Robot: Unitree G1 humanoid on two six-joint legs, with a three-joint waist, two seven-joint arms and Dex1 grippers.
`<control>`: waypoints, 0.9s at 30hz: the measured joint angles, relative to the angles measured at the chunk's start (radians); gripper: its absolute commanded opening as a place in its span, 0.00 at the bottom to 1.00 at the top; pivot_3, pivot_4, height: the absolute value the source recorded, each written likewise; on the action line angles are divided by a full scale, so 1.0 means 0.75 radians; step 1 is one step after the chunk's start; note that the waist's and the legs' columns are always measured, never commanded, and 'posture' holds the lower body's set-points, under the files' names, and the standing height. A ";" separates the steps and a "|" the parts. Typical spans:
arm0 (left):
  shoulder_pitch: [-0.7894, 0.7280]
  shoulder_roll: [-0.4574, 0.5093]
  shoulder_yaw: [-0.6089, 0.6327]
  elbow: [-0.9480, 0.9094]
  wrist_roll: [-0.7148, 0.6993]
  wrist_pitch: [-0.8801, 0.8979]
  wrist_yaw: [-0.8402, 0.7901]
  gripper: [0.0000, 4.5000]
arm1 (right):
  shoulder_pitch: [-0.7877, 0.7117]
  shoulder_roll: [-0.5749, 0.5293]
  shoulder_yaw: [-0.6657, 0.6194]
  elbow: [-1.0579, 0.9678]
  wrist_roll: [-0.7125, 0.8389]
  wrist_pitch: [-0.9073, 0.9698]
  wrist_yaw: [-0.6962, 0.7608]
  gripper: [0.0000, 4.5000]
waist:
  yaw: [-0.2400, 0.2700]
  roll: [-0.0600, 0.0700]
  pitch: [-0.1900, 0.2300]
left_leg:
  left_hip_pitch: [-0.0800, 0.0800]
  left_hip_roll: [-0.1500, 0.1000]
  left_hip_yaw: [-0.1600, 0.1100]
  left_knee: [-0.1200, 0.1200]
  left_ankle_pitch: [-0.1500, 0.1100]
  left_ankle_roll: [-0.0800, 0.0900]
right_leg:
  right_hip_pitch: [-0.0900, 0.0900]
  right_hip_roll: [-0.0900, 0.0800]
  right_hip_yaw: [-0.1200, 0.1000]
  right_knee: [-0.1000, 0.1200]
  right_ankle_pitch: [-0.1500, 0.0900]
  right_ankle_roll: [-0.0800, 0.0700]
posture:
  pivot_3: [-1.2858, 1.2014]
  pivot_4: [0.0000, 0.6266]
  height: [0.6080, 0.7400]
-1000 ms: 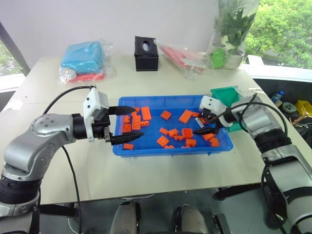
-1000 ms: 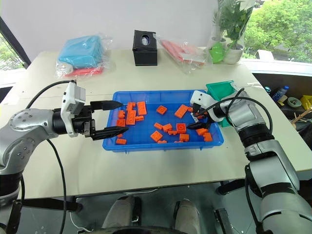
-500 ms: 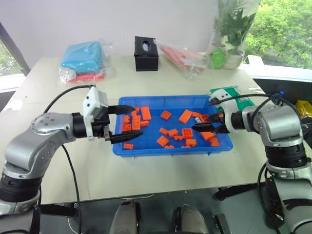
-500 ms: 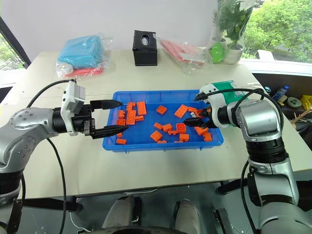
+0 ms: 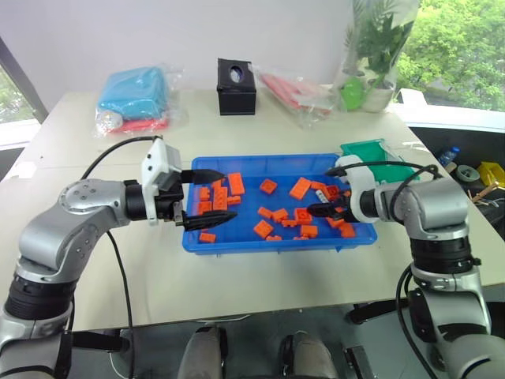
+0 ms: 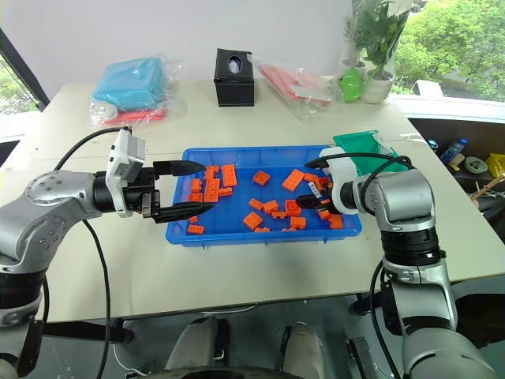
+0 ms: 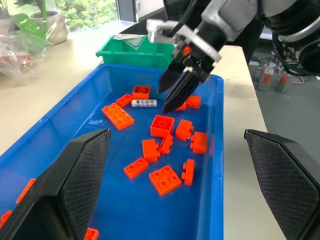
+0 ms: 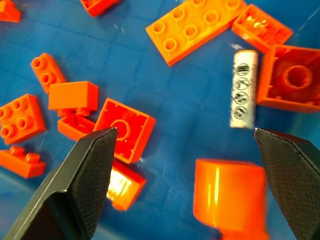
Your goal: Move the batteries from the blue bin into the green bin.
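Observation:
One battery [image 8: 243,89], a small silvery-white cylinder with printed marks, lies on the floor of the blue bin [image 5: 276,244] among orange blocks, near the bin's right end [image 7: 144,103]. My right gripper [image 8: 184,131] hangs open just above that end, pointing down, with the battery close to one finger and nothing held. It also shows from the head [image 5: 314,210]. My left gripper [image 5: 215,195] stands open and empty over the bin's left end. The green bin [image 5: 375,151] stands against the blue bin's far right corner.
Several orange blocks [image 5: 263,229] are scattered through the blue bin. At the back of the table stand a black box [image 5: 237,87], a light-blue bagged bundle [image 5: 136,93], a bag of red items [image 5: 296,91] and a potted plant [image 5: 371,55].
My right wrist has rolled over and tipped its fingers downward, drawing back a little over the bin's right end. The left arm has stayed put.

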 measured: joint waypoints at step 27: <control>0.050 0.002 0.019 -0.056 -0.018 0.022 0.049 1.00 | -0.050 -0.024 0.164 0.354 -0.003 -0.506 -0.060 0.35 | 0.000 0.000 0.000 | 0.000 0.000 -0.001 0.001 0.000 0.000 | 0.001 0.000 0.000 0.000 -0.002 -0.001 | 0.52 0.24 0.21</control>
